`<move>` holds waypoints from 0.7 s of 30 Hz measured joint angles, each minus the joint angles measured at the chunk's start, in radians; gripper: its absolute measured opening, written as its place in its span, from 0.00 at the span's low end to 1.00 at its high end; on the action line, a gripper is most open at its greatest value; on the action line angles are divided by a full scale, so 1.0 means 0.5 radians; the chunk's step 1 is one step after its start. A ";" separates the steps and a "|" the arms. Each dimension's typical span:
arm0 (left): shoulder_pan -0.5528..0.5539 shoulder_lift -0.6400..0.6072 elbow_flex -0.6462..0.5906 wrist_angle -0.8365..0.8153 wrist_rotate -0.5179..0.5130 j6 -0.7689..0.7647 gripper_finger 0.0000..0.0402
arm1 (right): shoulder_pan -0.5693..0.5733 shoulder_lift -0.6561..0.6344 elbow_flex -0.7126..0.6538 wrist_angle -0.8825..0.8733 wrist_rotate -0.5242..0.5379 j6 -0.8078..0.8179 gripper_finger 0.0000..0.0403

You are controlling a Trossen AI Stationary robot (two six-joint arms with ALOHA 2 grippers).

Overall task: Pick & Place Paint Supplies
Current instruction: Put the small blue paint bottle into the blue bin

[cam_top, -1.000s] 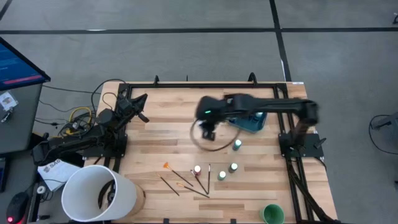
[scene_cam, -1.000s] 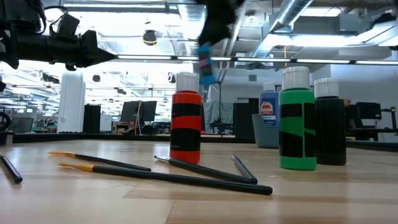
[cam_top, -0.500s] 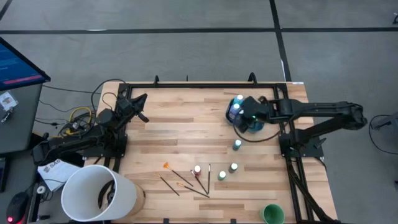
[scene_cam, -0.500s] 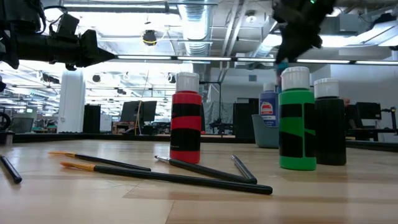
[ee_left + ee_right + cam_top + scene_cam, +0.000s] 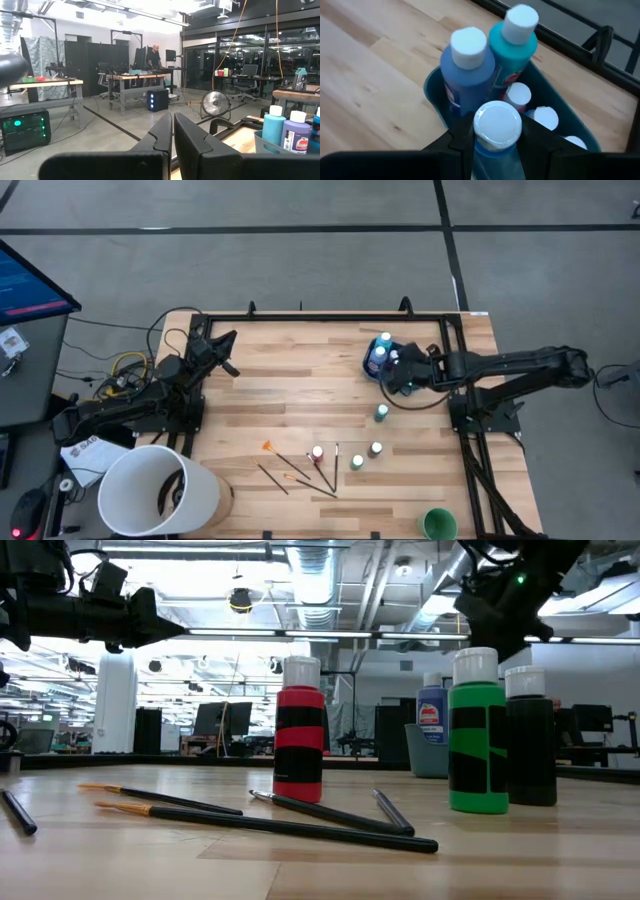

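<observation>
Right pincer hovers over the teal tub near the table's far right corner, seen from above; loose bottles and brushes lie toward the near edge, beside a white bucket. Left pincer waits at the far left corner. At table height, red, green and dark bottles stand upright before a workshop room. The left wrist shows its fingers shut. The right wrist shows its pincer clamped on a blue bottle above the tub.
</observation>
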 joint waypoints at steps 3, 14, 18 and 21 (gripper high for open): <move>0.000 0.000 0.000 0.002 0.000 0.000 0.02 | 0.038 0.001 -0.042 0.042 0.101 0.104 0.27; 0.000 0.000 -0.001 0.011 0.000 0.000 0.02 | 0.054 0.007 -0.251 0.367 0.214 0.264 0.27; 0.000 0.000 0.000 0.011 0.000 0.000 0.02 | 0.055 0.013 -0.327 0.452 0.244 0.318 0.27; 0.000 0.000 0.000 0.011 0.000 0.000 0.02 | 0.055 0.049 -0.353 0.463 0.259 0.368 0.27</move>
